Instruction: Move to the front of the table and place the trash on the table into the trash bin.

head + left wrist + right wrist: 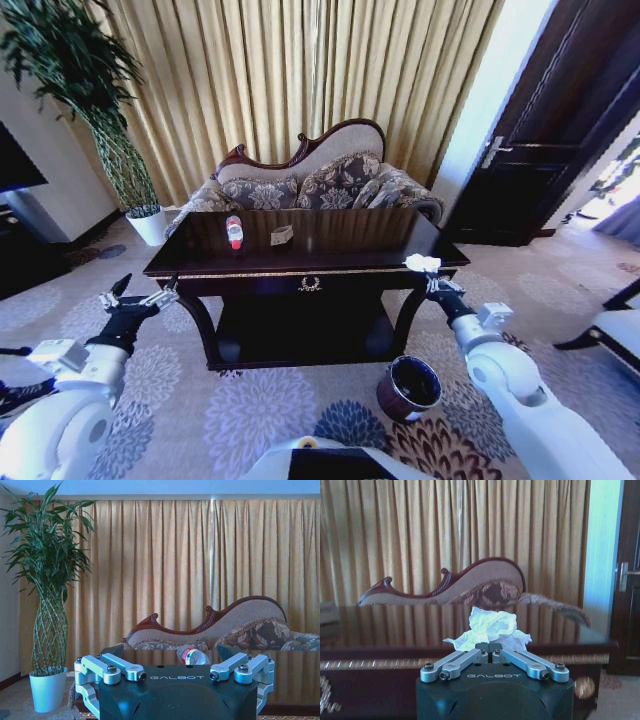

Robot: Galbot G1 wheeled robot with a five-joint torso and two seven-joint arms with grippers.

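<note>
Gripped the crumpled paper wad (488, 628) in shut right gripper (428, 272) jaws at the worktop's (330, 240) front right corner, trash bin (410, 388) below on carpet; left gripper (138, 296) wide open, clear.

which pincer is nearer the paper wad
Right. The right pincer is shut on the paper wad at the table's right front corner; the left pincer hangs open off the table's left end.

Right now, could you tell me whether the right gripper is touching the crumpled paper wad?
Touching. In the right wrist view the right gripper has its jaws closed on the crumpled paper wad at the table edge.
</note>
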